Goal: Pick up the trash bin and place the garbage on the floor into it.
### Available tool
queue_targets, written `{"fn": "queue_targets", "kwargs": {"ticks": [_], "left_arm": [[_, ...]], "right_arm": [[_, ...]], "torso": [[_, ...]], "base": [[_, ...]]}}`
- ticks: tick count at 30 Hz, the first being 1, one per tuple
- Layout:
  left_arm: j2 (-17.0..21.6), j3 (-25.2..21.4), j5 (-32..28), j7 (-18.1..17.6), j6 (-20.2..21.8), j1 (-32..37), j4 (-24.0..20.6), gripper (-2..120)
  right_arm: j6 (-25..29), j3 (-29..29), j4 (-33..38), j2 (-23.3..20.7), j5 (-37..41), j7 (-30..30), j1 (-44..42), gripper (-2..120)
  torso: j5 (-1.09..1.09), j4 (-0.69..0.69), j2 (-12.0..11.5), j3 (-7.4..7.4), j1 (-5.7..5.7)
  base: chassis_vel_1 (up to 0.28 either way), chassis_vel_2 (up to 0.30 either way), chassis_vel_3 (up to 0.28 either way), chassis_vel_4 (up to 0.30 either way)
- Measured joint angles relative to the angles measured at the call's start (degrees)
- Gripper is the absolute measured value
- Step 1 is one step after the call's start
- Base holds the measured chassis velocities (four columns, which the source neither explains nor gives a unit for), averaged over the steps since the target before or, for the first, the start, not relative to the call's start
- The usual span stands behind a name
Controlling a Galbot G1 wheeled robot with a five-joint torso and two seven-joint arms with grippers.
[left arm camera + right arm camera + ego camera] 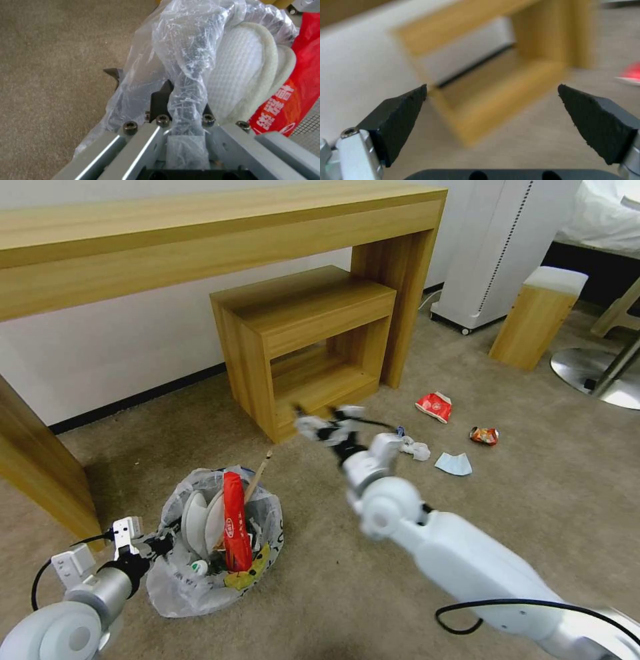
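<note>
The trash bin [217, 543] stands on the beige carpet floor [333, 593] at the front left, lined with a crinkly clear bag. It holds two white slippers [203, 520], a tall red wrapper [235, 520] and a wooden stick [257, 478]. My left gripper [162, 544] is shut on the bin's bag-covered rim [186, 75], beside the slippers [243, 75]. My right gripper [327, 423] hangs open over the carpet in front of the small wooden table; its fingers [396, 117] hold nothing. Garbage lies to its right: a crumpled tissue [417, 449], a blue mask [453, 463], a red wrapper [434, 406] and an orange-red wrapper [484, 435].
A long wooden desk [200, 240] runs along the wall, with a small wooden table [307, 347] under it. At the back right stand a white appliance [493, 253], a wooden stool with a white top [537, 317] and a metal chair base [593, 370]. Open carpet lies ahead on the right.
</note>
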Motion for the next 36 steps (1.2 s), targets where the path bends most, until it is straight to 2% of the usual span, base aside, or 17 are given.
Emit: {"fn": "queue_targets", "kwargs": {"ticks": [1,3,4,8,19,28,36], "left_arm": [[0.09,0.15,0.07,0.03,-0.01,-0.04,0.08,0],[0.12,0.22,0.10,0.06,-0.01,-0.08,0.11,0],[0.12,0.44,0.33,0.20,-0.01,-0.13,0.20,0],[0.10,0.93,1.15,0.66,-0.22,-0.29,0.47,0],[0.41,1.27,2.09,1.68,-0.52,-0.35,0.64,0],[0.50,1.61,3.01,1.94,-0.53,-0.58,1.20,0],[0.29,1.78,3.59,2.40,-0.56,-0.67,1.51,0]], "right_arm": [[-0.99,2.58,-0.10,-1.21,-0.97,1.02,-2.53,100],[-1.28,3.41,-0.14,-1.61,-1.30,1.21,-3.41,100],[-1.92,6.64,-0.54,-3.13,-2.98,1.82,-6.98,100],[-2.60,12.57,-1.14,-5.13,-5.96,2.27,-14.20,100],[-1.30,22.33,-2.36,-4.99,-14.61,3.21,-27.92,100],[-0.52,25.19,-2.54,-4.81,-19.09,3.75,-31.14,100],[2.06,26.55,-4.51,-4.50,-22.89,1.34,-32.88,100]], "torso": [[0.01,-0.01,0.00,0.00,0.00],[0.01,-0.01,0.00,0.00,0.00],[0.00,-0.01,0.00,0.00,0.00],[0.01,0.00,0.00,0.00,0.00],[-0.01,0.01,0.00,-0.01,0.00],[-0.02,0.02,0.00,-0.01,0.00],[-0.01,0.01,0.00,0.00,0.00]], "base": [[0.000,0.000,0.000,0.000],[0.000,0.000,0.000,0.000],[0.000,0.000,0.000,0.000],[0.000,0.000,0.000,0.000],[0.000,0.000,0.000,0.000],[0.000,0.000,0.000,0.000],[0.000,0.000,0.000,0.000]]}}
